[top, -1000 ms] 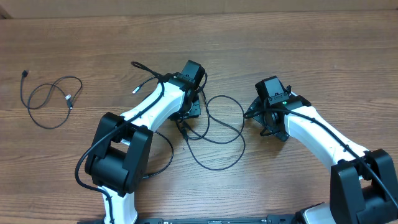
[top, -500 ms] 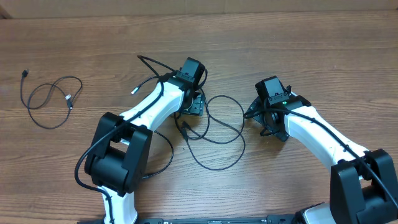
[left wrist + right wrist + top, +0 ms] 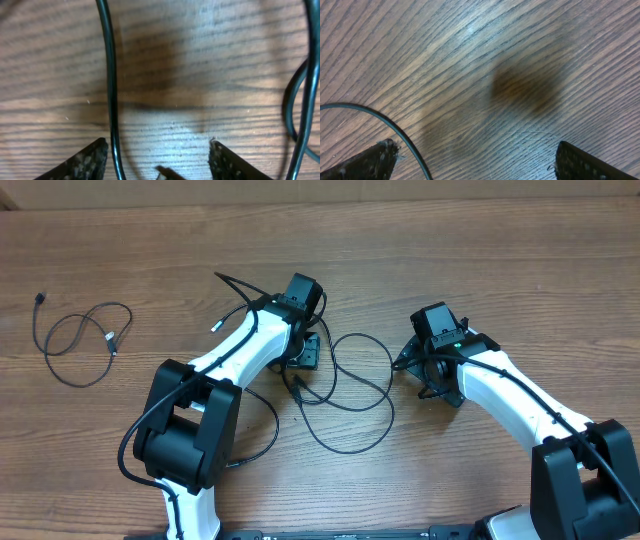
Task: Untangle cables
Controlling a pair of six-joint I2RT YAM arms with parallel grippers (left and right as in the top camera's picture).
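A loose tangle of thin black cables point(image 3: 345, 392) lies on the wooden table between my two arms. One strand runs up past the left wrist to a silvery-tipped end point(image 3: 213, 323). My left gripper point(image 3: 303, 358) hangs open low over the tangle's left side. In the left wrist view the open jaws point(image 3: 159, 161) straddle one strand point(image 3: 109, 75) beside the left finger, and a plug tip point(image 3: 162, 173) lies between them. My right gripper point(image 3: 428, 380) is open at the tangle's right edge. In its wrist view point(image 3: 477, 162) a strand point(image 3: 375, 114) curves just inside the left finger.
A separate black cable point(image 3: 85, 340) with small plug ends lies looped at the far left of the table. Another cable loop point(image 3: 307, 85) passes along the right edge of the left wrist view. Thicker arm wires run along both white arms.
My left gripper has shifted slightly left and back, and the strand over its wrist has moved with it. The right arm has not moved.
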